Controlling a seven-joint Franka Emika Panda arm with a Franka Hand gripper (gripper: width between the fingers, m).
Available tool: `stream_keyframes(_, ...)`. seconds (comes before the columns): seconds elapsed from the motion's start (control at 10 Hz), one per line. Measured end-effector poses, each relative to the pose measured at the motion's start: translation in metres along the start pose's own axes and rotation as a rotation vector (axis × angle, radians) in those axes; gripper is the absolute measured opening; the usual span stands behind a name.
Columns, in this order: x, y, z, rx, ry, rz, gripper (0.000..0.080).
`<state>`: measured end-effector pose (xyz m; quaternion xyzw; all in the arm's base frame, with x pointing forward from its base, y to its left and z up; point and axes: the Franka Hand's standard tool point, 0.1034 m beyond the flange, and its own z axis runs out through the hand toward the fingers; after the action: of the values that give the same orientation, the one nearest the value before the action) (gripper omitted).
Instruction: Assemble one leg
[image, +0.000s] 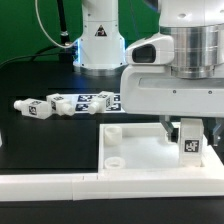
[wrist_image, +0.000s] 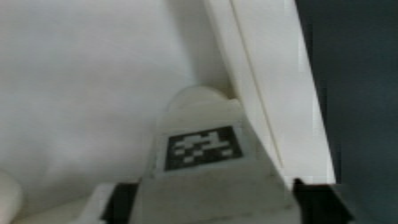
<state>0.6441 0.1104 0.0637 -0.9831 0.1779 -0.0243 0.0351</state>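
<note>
My gripper (image: 188, 132) is closing on a leg (image: 189, 146), a stubby white post with a black-and-white tag, standing upright on the far right corner of the large white square panel (image: 135, 150). In the wrist view the leg (wrist_image: 210, 140) sits between my dark fingers (wrist_image: 125, 202), its narrower end near the panel's raised edge (wrist_image: 263, 80). Three more legs (image: 35, 107) (image: 58, 103) lie on the black table at the exterior view's left.
The marker board (image: 97, 100) lies behind the panel next to the loose legs. A long white rail (image: 50, 186) runs along the front edge. The arm's base (image: 98, 40) stands at the back. Corner holes (image: 113, 131) show on the panel's left side.
</note>
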Motion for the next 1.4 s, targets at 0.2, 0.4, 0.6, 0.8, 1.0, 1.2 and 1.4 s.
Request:
stream_keyframes(0.2,0.002,0.004,0.0,-0.008,0.003,0.084,0.0295)
stream_keyframes(0.4,0.002,0.007,0.0,-0.016,0.004,0.219,0.0295)
stream_keyframes(0.6,0.003,0.01,-0.001,-0.029,0.01,0.223,0.0295)
stream_keyframes(0.8,0.003,0.011,-0.001,-0.029,0.01,0.221,0.0295)
stream_keyframes(1.0,0.002,0.008,-0.008,-0.029,-0.005,0.207,0.0295)
stream_keyframes(1.2,0.006,0.0,-0.038,-0.006,-0.003,0.208,0.0529)
stream_keyframes(1.4,0.007,0.001,-0.039,-0.004,0.0,0.211,0.0612)
